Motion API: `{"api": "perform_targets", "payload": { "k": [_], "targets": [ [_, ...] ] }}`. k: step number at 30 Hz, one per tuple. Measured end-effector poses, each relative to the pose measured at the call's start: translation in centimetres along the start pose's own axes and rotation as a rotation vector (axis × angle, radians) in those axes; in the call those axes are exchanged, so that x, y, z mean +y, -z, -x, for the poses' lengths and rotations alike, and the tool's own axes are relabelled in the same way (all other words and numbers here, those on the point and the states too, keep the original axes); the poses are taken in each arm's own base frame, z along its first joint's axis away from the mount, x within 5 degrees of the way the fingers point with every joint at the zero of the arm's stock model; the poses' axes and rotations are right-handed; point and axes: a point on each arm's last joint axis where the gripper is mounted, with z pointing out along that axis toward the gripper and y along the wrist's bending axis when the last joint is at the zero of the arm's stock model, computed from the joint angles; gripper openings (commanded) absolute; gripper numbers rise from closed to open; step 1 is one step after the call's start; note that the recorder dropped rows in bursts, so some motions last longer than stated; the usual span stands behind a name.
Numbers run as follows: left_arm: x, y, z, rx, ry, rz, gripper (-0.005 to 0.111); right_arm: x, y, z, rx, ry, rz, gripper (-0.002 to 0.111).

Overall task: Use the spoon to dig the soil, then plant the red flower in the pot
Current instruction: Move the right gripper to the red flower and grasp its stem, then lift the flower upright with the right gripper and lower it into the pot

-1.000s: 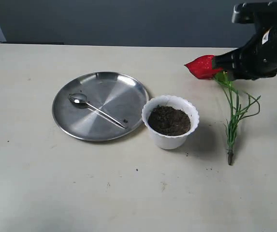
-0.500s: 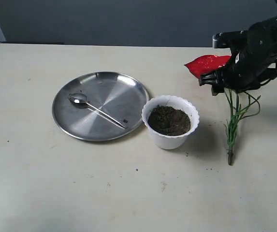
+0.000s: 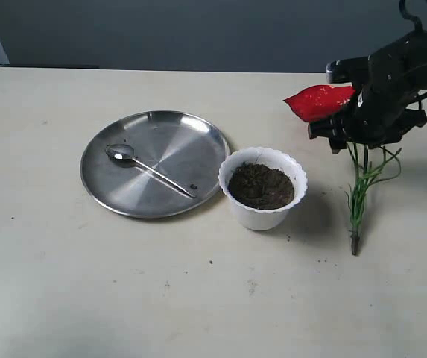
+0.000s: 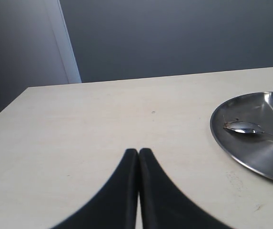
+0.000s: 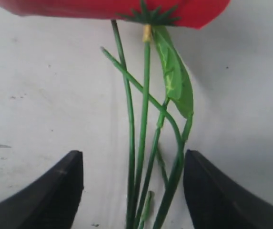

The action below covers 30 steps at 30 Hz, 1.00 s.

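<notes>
The red flower (image 3: 317, 101) lies on the table right of the pot, its green stem (image 3: 360, 186) running toward the front edge. My right gripper (image 3: 358, 134) hangs over the upper stem, just below the petals. In the right wrist view this gripper (image 5: 132, 157) is open, with the stem (image 5: 145, 95), leaf (image 5: 174, 76) and grass blades between its fingers, untouched. The white scalloped pot (image 3: 262, 212) holds dark soil (image 3: 261, 186). The spoon (image 3: 150, 171) rests on the steel plate (image 3: 116, 198). My left gripper (image 4: 138, 151) is shut and empty, well above bare table near the plate (image 4: 250, 157) and spoon (image 4: 243, 127).
Crumbs of soil dot the table in front of the pot (image 3: 212, 262). A dark wall stands behind the table's far edge (image 3: 161, 71). The left arm does not show in the exterior view.
My right arm has come down over the flower's stem. The flower, pot, spoon and plate have not moved.
</notes>
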Motion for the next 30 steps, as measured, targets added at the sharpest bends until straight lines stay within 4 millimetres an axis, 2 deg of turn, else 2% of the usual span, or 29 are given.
{"api": "perform_targets", "payload": {
  "k": [6, 8, 13, 15, 20, 22, 24, 30],
  "targets": [
    [0.0, 0.0, 0.0, 0.0, 0.0, 0.0, 0.0, 0.3, -1.9, -0.4, 0.034, 0.008, 0.001, 0.056],
    [0.0, 0.0, 0.0, 0.0, 0.0, 0.0, 0.0, 0.4, -2.2, -0.3, 0.032, 0.009, 0.003, 0.049],
    [0.0, 0.0, 0.0, 0.0, 0.0, 0.0, 0.0, 0.5, -3.3, -0.6, 0.046, 0.026, -0.003, 0.023],
    [0.0, 0.0, 0.0, 0.0, 0.0, 0.0, 0.0, 0.5, -3.5, -0.7, 0.048, 0.033, -0.006, 0.019],
    [0.0, 0.0, 0.0, 0.0, 0.0, 0.0, 0.0, 0.6, -3.8, -0.7, 0.052, 0.043, -0.007, 0.018],
    [0.0, 0.0, 0.0, 0.0, 0.0, 0.0, 0.0, 0.5, -3.8, -0.7, 0.048, 0.061, -0.014, 0.012],
    [0.0, 0.0, 0.0, 0.0, 0.0, 0.0, 0.0, 0.4, -3.8, -0.7, 0.048, 0.083, -0.027, -0.001],
    [0.0, 0.0, 0.0, 0.0, 0.0, 0.0, 0.0, 0.0, -3.3, -0.4, 0.034, 0.132, -0.06, -0.001]
  ]
}}
